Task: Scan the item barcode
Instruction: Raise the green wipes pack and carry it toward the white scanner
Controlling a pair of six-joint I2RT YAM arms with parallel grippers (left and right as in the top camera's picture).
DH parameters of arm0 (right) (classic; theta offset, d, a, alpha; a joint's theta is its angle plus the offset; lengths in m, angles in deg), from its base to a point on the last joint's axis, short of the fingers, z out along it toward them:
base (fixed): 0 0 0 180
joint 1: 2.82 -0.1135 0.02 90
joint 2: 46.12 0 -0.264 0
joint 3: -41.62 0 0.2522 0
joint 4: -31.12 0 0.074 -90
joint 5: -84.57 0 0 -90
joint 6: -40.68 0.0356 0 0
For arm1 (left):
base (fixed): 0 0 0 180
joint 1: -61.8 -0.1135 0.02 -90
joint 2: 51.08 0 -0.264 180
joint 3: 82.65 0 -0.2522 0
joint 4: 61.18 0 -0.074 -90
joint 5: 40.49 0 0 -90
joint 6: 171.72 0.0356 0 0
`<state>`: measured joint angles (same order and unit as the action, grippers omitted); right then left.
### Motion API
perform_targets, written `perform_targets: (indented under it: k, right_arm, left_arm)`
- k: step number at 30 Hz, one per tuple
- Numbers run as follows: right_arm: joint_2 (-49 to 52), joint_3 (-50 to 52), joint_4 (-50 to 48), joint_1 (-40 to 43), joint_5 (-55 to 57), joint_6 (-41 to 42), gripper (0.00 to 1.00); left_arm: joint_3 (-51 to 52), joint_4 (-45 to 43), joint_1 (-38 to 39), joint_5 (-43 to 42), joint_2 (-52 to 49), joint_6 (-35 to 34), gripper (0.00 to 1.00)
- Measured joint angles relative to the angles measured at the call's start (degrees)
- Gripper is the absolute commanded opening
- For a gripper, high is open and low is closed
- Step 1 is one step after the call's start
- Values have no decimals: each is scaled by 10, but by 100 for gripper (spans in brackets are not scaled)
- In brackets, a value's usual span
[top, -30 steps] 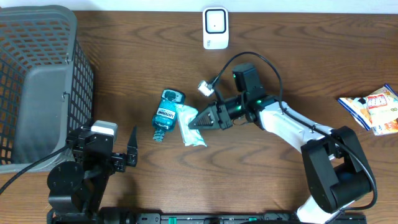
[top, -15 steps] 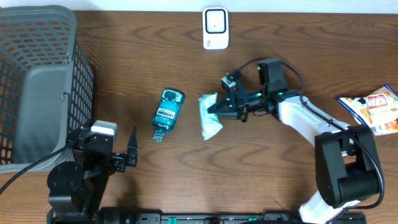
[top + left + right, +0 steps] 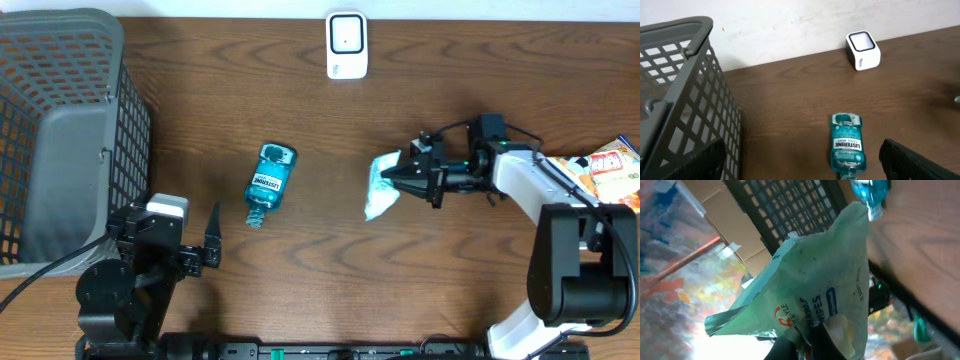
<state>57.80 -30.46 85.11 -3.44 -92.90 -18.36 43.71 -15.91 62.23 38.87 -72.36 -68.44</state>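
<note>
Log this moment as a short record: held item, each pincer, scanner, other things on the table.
held item: wipes packet
right pincer: shut on the packet's edge
left pincer: open, empty, beside the basket
scanner: white, at the far table edge, apart from the packet
other items: mouthwash bottle lying flat; snack packets at the right edge

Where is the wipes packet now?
Seen from overhead, the wipes packet is in the right claw, right of centre, between the mouthwash bottle and the snack packets.
</note>
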Motion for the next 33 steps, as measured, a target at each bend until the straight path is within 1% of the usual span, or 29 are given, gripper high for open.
perform_targets:
  k: [3,7,8,11,13,16,23,25,27,31,32,33]
  right_arm:
    - [0,0,3,17,0,-53,1]
    - [0,0,6,23,20,-148,2]
    - [0,0,9,22,41,-167,1]
    - [0,0,18,14,170,-199,1]
    - [0,0,14,4,259,-193,1]
    - [0,0,-24,-14,331,-184,1]
    - [-3,-15,-128,-64,379,-146,2]
    - [-3,-35,-141,-77,392,-134,2]
    - [-4,-65,-142,-93,427,-123,2]
    - [-7,-111,-143,-126,546,-114,1]
    - [-8,-125,-149,-144,614,-111,1]
    - [-9,-132,-157,-155,656,-110,1]
  left_arm:
    - [0,0,0,0,0,0,98]
    - [0,0,0,0,0,0,98]
    - [0,0,0,0,0,0,98]
    - [0,0,0,0,0,0,98]
    - [0,0,0,0,0,0,98]
    - [0,0,0,0,0,0,98]
    - [0,0,0,0,0,0,98]
    - [0,0,0,0,0,0,98]
    - [0,0,0,0,0,0,98]
    - [0,0,0,0,0,0,98]
    - [0,0,0,0,0,0,98]
    - [0,0,0,0,0,0,98]
